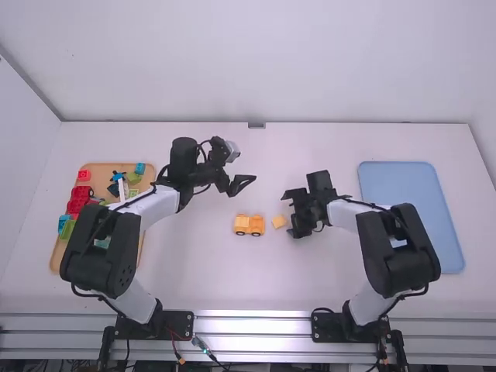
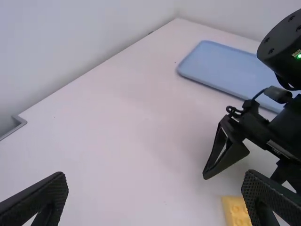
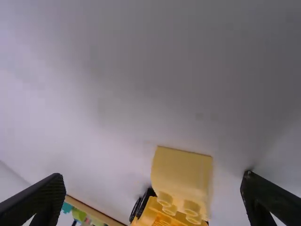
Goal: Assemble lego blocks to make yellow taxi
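- Clock centred on the car body, 12 pointing away from the arm bases, high view.
- Orange-yellow car body point(image 1: 249, 225): on black wheels, upright on the white surface point(image 1: 201, 271).
- Light yellow block point(image 1: 279, 222): 3 o'clock, just beside the car, small gap. Studs toward the car in right wrist view.
- Right gripper point(image 1: 287, 215): 3 o'clock, right at the light yellow block; jaws spread, not grasping.
- Left gripper point(image 1: 245, 187): 12 o'clock, jaws released, nothing in them.
- Wooden tray point(image 1: 97, 165): 9 o'clock, well apart, red, blue, green pieces in it.
- Blue tray point(image 1: 399, 186): 3 o'clock, past right gripper.
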